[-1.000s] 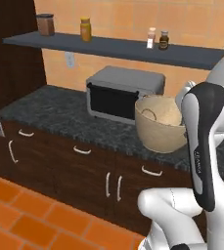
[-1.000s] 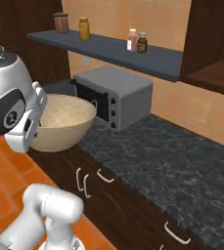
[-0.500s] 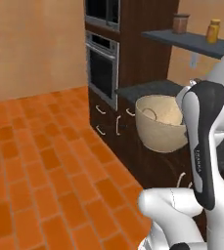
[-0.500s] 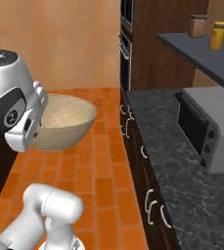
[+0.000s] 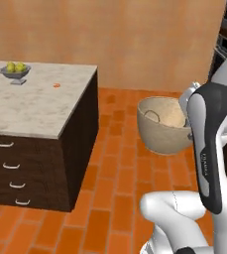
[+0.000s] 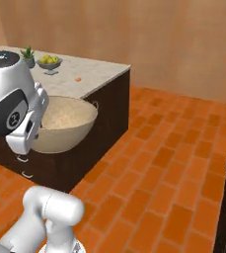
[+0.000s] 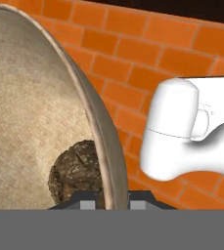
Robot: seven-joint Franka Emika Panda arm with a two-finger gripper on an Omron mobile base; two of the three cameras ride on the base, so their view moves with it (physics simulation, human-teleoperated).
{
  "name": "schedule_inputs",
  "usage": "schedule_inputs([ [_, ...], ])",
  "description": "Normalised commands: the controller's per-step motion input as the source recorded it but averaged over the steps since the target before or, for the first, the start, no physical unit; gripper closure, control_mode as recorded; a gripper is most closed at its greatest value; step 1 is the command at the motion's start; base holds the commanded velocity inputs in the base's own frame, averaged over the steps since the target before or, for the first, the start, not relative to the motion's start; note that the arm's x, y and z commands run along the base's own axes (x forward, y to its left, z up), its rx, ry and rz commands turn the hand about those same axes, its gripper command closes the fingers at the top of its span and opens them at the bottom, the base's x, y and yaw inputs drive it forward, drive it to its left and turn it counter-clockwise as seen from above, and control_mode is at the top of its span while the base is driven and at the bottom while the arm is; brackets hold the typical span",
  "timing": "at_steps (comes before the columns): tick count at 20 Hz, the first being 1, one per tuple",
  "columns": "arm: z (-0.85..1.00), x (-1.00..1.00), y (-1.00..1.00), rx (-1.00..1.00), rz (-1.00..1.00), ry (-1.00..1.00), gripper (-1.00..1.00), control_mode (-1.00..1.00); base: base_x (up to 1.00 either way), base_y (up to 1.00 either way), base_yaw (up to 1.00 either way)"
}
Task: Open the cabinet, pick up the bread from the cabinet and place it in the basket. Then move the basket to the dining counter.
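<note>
i've got the basket [image 5: 163, 127] held up over the brick floor [image 6: 159, 168], my fingers [image 7: 106, 202] pinching its rim, the bread [image 7: 77, 171] lying inside at the bottom, and the dining worktop [image 5: 30, 101] off to my left with its fruit bowl [image 5: 15, 71].

In the hand view, the basket [image 7: 35, 112] runs off the top and left edges, and its rim hides part of the bread [image 7: 77, 171]. The gripper [image 7: 105, 201] barely shows at the bottom, so its grip is unclear. In both base views, the arm covers one side of the basket.
</note>
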Motion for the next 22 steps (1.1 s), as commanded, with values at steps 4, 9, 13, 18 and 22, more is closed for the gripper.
schedule_inputs([
  [4,0.0,0.0,0.0,0.0,0.0,0.0,1.0,1.0,0.99,0.01,0.6],
  [9,0.0,0.0,0.0,0.0,0.0,0.0,1.0,1.0,1.0,-0.28,0.31],
  [13,0.0,0.0,0.0,0.0,0.0,0.0,1.0,1.0,1.0,-0.26,0.35],
  [18,0.0,0.0,0.0,0.0,0.0,0.0,1.0,1.0,1.0,-0.31,0.32],
  [22,0.0,0.0,0.0,0.0,0.0,0.0,1.0,1.0,1.0,-0.34,0.31],
])
